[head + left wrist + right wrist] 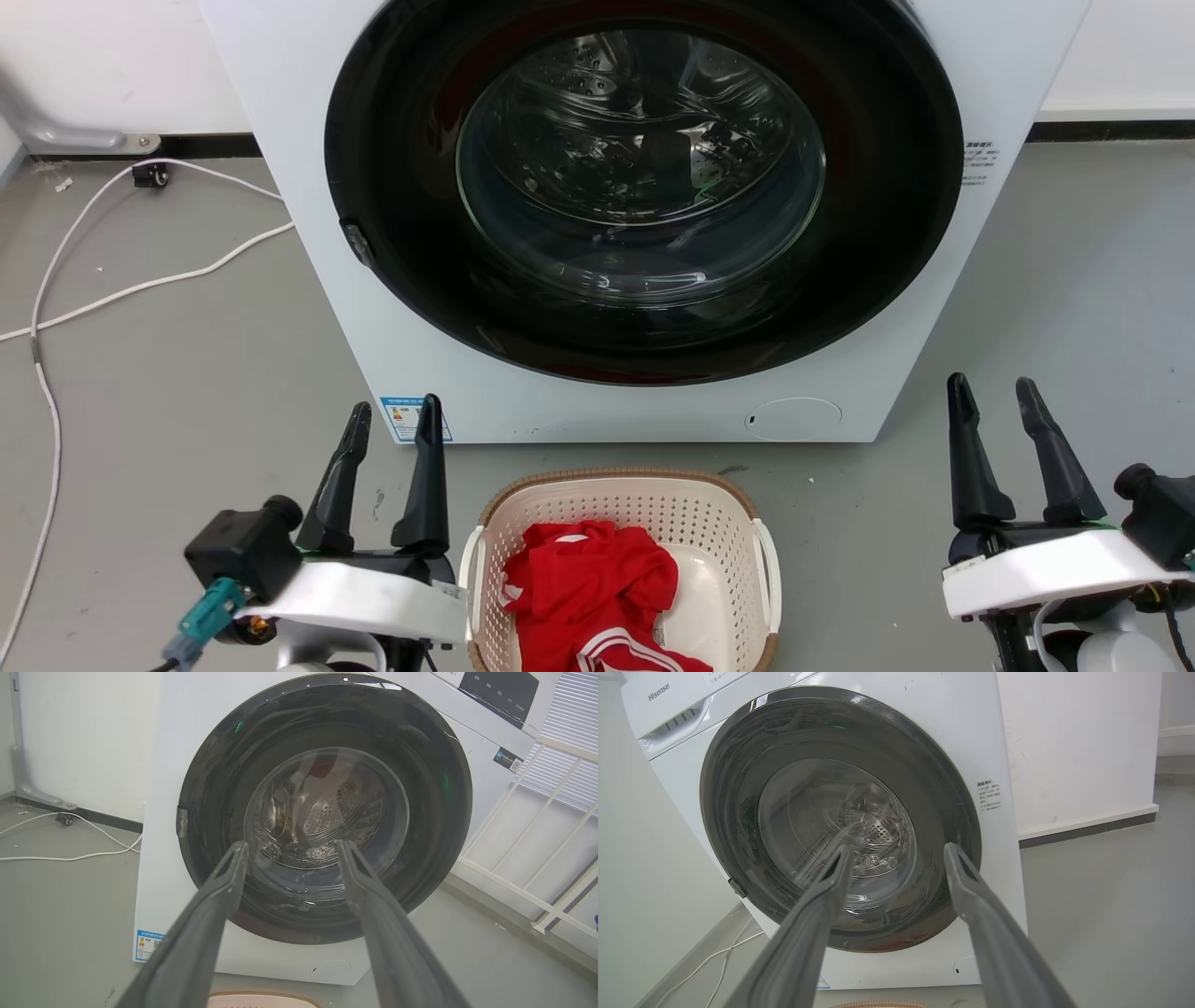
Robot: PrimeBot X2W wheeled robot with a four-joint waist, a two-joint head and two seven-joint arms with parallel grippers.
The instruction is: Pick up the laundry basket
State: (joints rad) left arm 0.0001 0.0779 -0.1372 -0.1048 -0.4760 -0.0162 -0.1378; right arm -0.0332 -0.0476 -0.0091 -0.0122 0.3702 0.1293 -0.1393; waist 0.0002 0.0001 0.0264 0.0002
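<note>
- Laundry basket [653, 509] stands on the grey floor [187, 392], just before the washing machine [280, 112], between both hands.
- A red garment [588, 579] with white stripes lies inside it.
- Left hand [394, 408]: fingers parted, empty, just beside the basket's left handle.
- Right hand [990, 383]: fingers parted, empty, well apart from the basket.
- What lies in the drum behind the glass door [639, 168] cannot be told.

One washing machine [560, 411]; one laundry basket [616, 504]; one red garment [588, 579]; one left gripper [394, 408], one right gripper [990, 383]; two dark fingers [425, 476] each, four all told.
</note>
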